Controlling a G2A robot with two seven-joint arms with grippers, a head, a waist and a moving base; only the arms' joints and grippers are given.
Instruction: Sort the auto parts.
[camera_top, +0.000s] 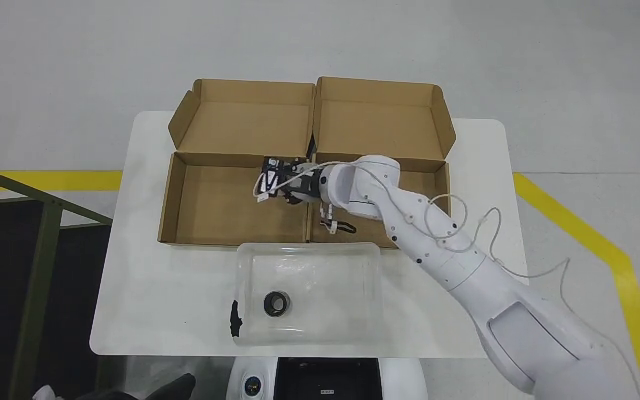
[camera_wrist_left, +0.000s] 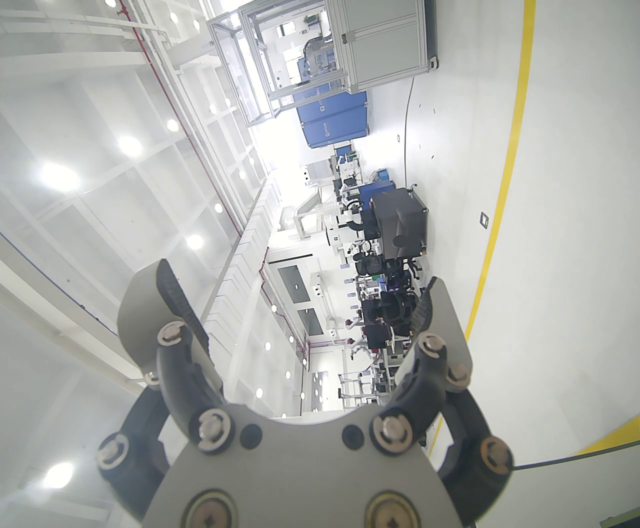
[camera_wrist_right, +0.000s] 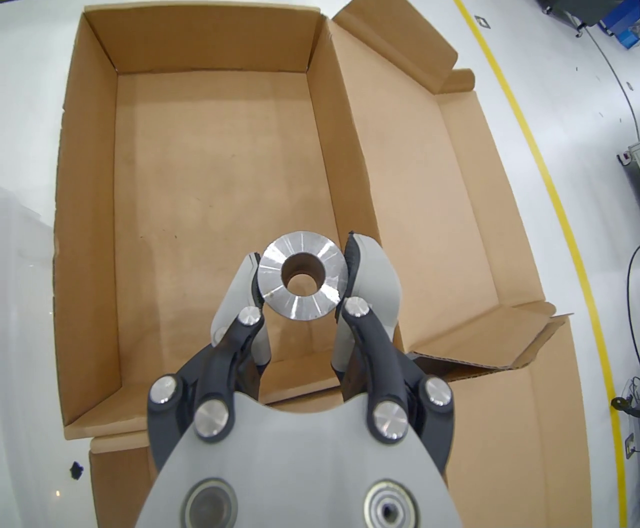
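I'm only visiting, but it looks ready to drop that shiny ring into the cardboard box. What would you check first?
1. Grip: the right gripper is shut on the metal ring, with a finger on each side: ok.
2. Position: the ring hangs over the cardboard box, inside its walls: ok.
3. Landing spot: the box floor under the ring is bare: ok.
4. Height of the drop: cannot tell.
5. Other arm: the left gripper is open, empty and aimed into the room: ok.
6. Is the clear bin emptied? Not ok, a dark ring lies in it.

Pale grey floor (camera_top: 80, 60), yellow line (camera_top: 570, 222) (curved in wrist views); bright ceiling lights (camera_wrist_left: 60, 176), blue cabinets (camera_wrist_left: 332, 120).
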